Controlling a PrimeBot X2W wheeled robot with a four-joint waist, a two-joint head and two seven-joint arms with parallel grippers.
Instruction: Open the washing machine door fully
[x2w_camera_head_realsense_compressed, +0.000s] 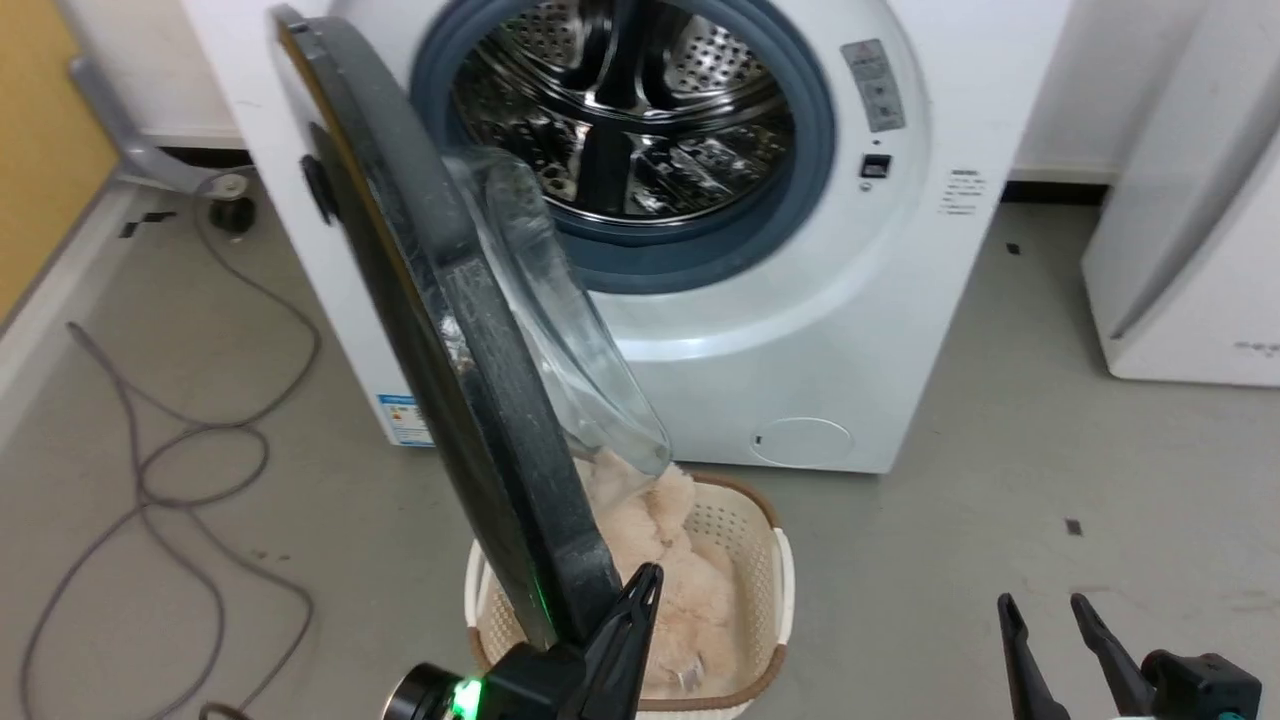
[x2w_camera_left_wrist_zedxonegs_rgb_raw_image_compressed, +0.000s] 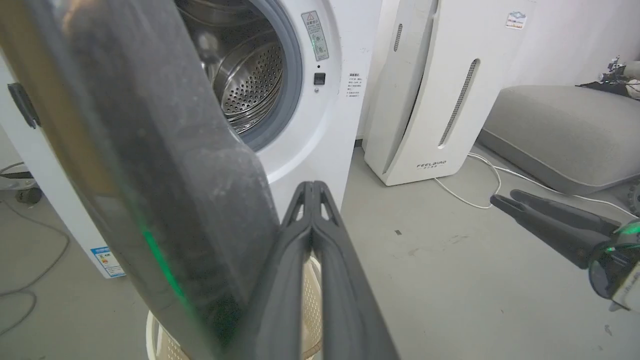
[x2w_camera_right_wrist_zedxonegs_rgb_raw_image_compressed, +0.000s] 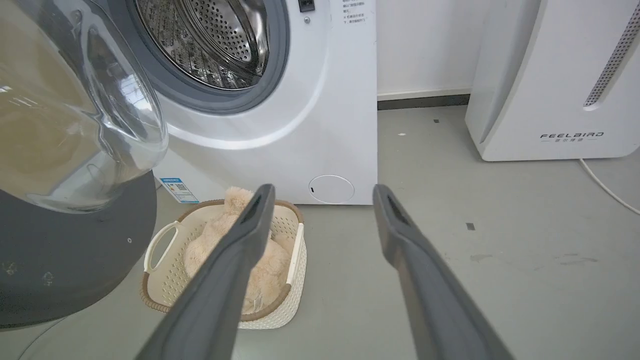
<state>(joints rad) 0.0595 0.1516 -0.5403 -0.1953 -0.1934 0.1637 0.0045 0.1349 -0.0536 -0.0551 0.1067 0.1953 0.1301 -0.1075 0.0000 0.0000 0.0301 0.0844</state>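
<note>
Left gripper is at the bottom edge of the head view, its base cut off there. Its fingers are pressed together to the tips with nothing between them. The door has its lower rim just beside these fingers, on the gripper's left. In the left wrist view the rim overlaps them, so contact cannot be confirmed. Right gripper is low at the right, well apart from the door, fingers spread and empty over bare floor. The door stands swung out from the washer, hinged on the left side and seen nearly edge-on from the head. Its glass bowl bulges towards the opening. The rim hides the left part of the basket on the floor below. A pale plush toy lies in the basket, its top blurred through the glass. Beyond, the drum and gasket are exposed, their tops cut off by the frame. The round flap is shut, low on the front.
</note>
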